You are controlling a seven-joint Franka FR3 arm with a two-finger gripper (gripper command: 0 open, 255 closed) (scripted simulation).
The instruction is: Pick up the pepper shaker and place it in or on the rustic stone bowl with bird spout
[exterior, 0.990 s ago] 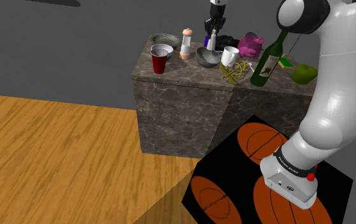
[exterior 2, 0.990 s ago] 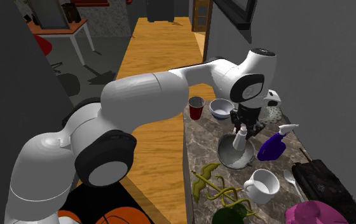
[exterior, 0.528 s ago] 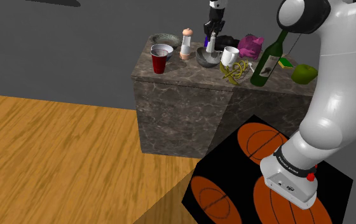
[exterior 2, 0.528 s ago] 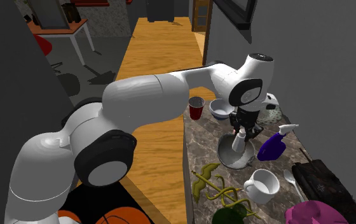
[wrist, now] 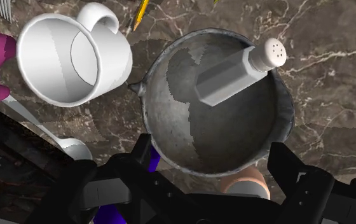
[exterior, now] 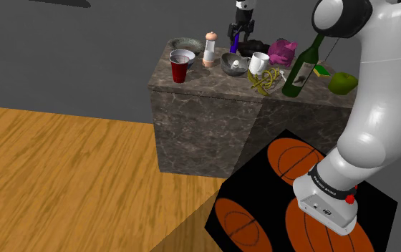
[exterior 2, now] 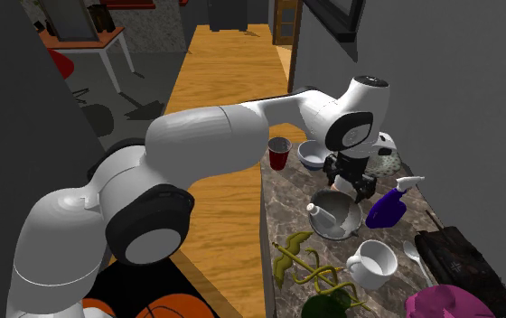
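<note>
Below end effector (wrist: 211, 148) — shaker (wrist: 234, 73) in bowl (wrist: 151, 124)

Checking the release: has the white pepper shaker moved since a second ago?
Yes. The white pepper shaker dropped and tipped, now lying slanted inside the grey spouted bowl instead of upright above it.

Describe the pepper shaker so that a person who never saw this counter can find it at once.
On the dark marble counter, find the grey bowl next to the white mug. The shaker lies tilted inside that bowl. It alone has a grey angular body and a round white top with small holes; the white grinder stands upright outside the bowl.
</note>
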